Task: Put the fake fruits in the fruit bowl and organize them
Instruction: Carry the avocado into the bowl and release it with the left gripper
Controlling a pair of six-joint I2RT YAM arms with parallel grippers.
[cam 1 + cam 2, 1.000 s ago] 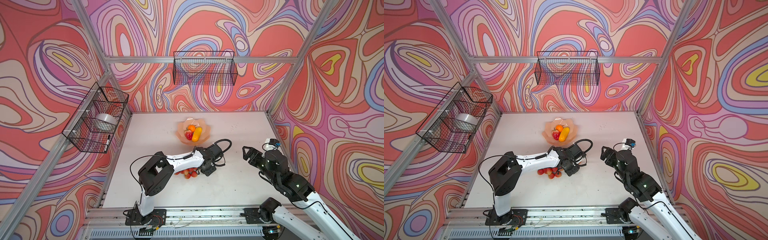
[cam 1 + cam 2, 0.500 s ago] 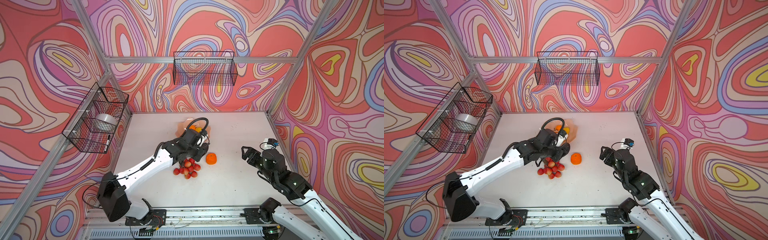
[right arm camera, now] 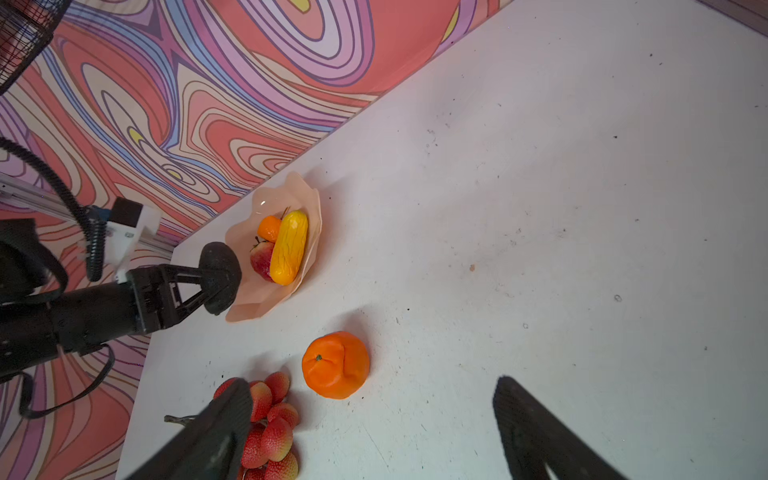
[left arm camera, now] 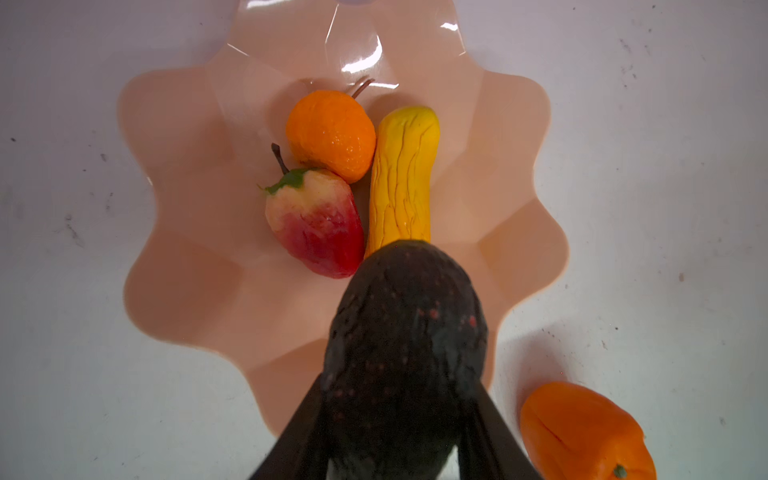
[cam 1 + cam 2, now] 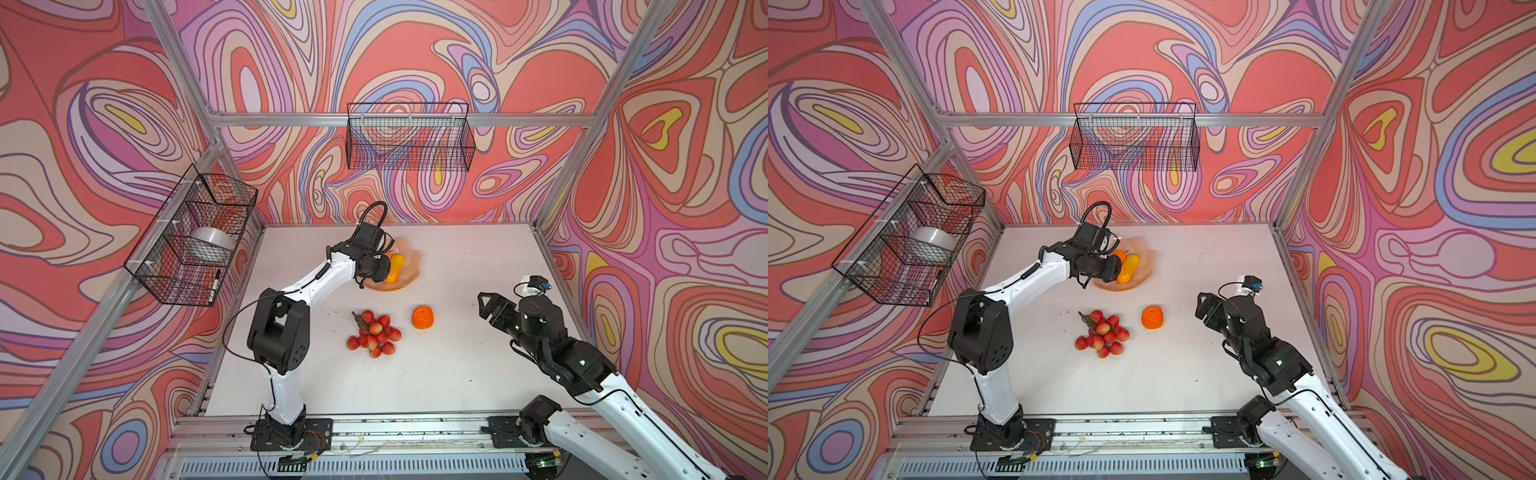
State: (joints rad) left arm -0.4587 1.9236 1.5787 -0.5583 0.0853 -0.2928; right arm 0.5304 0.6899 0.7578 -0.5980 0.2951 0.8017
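Moved: L arm swung away from mid-bench, where it sat by the grape bunch [image 5: 376,332] a sec ago, and out to the fruit bowl [image 4: 178,232]. R arm is about where it was.
L tool [image 3: 214,286]: clamped on the avocado [image 4: 405,332], one finger each side. I see it held over the bowl's rim on the arm's side. In the L wrist view the avocado covers one end of the gourd [image 4: 403,178]. Touching the bowl or not: can't tell.
R tool [image 3: 372,387]: fingers wide apart, nothing between them. It hangs over the bench [image 5: 457,374] near the 2nd orange [image 5: 423,317].
In bowl: orange [image 4: 330,133], gourd and red-yellow apple-like fruit [image 4: 316,228], packed together at the middle. The orange touches both others.
On bench: 2nd orange and grape bunch lie close but apart, both btwn the bowl and the front rail, grapes nearer the L arm's base.
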